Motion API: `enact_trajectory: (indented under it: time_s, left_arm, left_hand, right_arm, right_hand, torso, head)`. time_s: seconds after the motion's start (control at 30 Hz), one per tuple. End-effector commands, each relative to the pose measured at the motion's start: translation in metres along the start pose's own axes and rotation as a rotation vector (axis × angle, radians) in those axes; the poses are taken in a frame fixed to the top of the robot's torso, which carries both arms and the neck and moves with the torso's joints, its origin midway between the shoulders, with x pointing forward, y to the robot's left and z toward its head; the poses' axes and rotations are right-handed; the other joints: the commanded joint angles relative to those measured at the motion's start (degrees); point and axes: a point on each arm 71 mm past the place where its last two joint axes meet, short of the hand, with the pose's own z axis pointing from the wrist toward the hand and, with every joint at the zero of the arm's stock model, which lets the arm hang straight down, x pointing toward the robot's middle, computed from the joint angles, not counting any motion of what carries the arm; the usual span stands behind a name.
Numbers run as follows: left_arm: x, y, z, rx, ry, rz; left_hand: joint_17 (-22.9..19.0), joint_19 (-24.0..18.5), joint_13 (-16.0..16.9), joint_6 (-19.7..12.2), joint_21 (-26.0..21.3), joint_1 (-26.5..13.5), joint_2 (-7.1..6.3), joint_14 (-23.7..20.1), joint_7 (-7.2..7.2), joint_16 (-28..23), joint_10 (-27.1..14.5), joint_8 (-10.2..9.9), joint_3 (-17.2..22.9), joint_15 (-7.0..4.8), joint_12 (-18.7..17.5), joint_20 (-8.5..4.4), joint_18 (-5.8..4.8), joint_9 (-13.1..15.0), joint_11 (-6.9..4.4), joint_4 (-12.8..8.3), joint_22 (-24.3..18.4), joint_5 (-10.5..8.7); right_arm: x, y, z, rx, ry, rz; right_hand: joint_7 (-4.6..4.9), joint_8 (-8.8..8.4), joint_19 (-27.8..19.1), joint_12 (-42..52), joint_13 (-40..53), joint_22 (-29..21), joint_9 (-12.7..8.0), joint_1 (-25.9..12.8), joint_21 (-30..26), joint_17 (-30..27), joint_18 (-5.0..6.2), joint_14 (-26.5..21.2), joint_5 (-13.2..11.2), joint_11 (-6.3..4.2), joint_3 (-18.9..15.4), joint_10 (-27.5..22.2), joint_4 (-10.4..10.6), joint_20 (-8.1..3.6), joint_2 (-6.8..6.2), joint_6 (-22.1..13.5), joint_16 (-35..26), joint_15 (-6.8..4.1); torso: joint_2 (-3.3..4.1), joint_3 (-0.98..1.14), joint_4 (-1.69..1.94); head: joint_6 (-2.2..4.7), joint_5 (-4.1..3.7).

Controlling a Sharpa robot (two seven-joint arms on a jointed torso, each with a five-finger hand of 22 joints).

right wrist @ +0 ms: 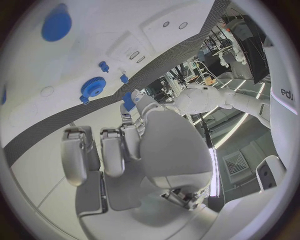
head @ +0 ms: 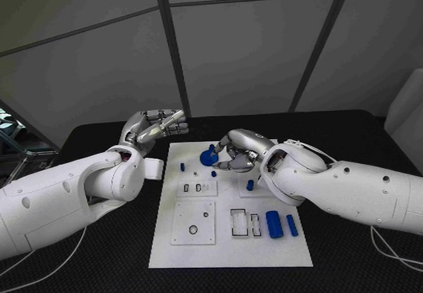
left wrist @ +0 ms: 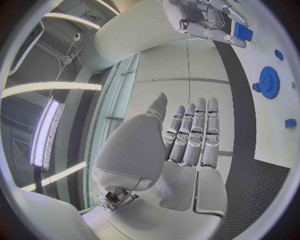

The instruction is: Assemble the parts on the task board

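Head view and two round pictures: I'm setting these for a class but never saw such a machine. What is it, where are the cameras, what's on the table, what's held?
It is a robot: two white arms ending in silver hands. The square picture looks down from its head; each round one comes from a wrist camera behind that hand. On the black table lies a white board with blue parts, among them a gear and two cylinders. The right hand pinches a small part; the left hand holds nothing.

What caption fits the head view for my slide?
Right hand works beside the blue gear at the task board's far end; left hand hovers off-board.
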Motion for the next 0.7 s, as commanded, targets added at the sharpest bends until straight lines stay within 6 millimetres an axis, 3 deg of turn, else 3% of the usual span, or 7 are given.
enact_trajectory:
  time_s: [0.03,0.27,0.7]
  left_arm:
    - [0.002,-0.001,0.001,0.003,0.014,-0.007]
    - [0.003,0.0,0.002,-0.004,0.019,-0.01]
    - [0.005,0.0,0.003,-0.005,0.024,-0.012]
  left_hand:
    - [0.1,0.3,0.0,0.4,-0.1,-0.4,0.05,0.3,-0.09,-0.4,0.4,-0.3,-0.2,0.15,-0.3,0.26,-0.66,0.0,-0.03,-0.1,-0.1,-0.35]
    - [0.1,0.3,0.0,0.4,-0.1,-0.5,0.02,0.4,-0.1,-0.4,0.4,-0.3,-0.3,0.15,-0.3,0.26,-0.66,0.0,-0.04,-0.1,-0.1,-0.36]
    - [0.1,0.3,0.0,0.4,-0.1,-0.5,0.02,0.4,-0.1,-0.4,0.4,-0.3,-0.3,0.15,-0.3,0.26,-0.66,0.0,-0.04,-0.1,-0.1,-0.36]
  right_arm:
    - [0.009,0.003,0.003,0.018,0.021,-0.071]
    - [0.03,0.017,0.006,-0.017,0.064,-0.108]
    - [0.048,0.025,0.009,-0.042,0.098,-0.151]
  right_hand:
    - [-1.48,0.07,5.3,-0.3,4.8,14.3,1.1,-0.7,0.1,9.7,-0.19,4.8,-0.1,0.12,0.5,-0.4,0.3,-0.35,-0.19,1.6,-0.2,-0.35]
    - [-1.46,0.0,5.2,-0.4,4.7,14.1,1.1,-1.3,0.0,9.4,-0.16,4.7,-0.2,0.16,0.3,-0.4,0.4,-0.34,-0.57,1.7,-0.4,-0.32]
    - [-1.47,-0.01,5.1,-0.4,4.8,14.1,1.2,-1.3,0.0,9.4,-0.14,4.7,-0.3,0.16,0.2,-0.4,0.4,-0.34,-0.64,1.7,-0.4,-0.32]
  torso:
    - [-0.04,-0.06,0.04]
    - [0.04,0.07,-0.11]
    - [0.02,0.03,-0.02]
  head:
    - [-0.55,0.48]
    - [-1.19,1.05]
    - [-1.59,1.83]
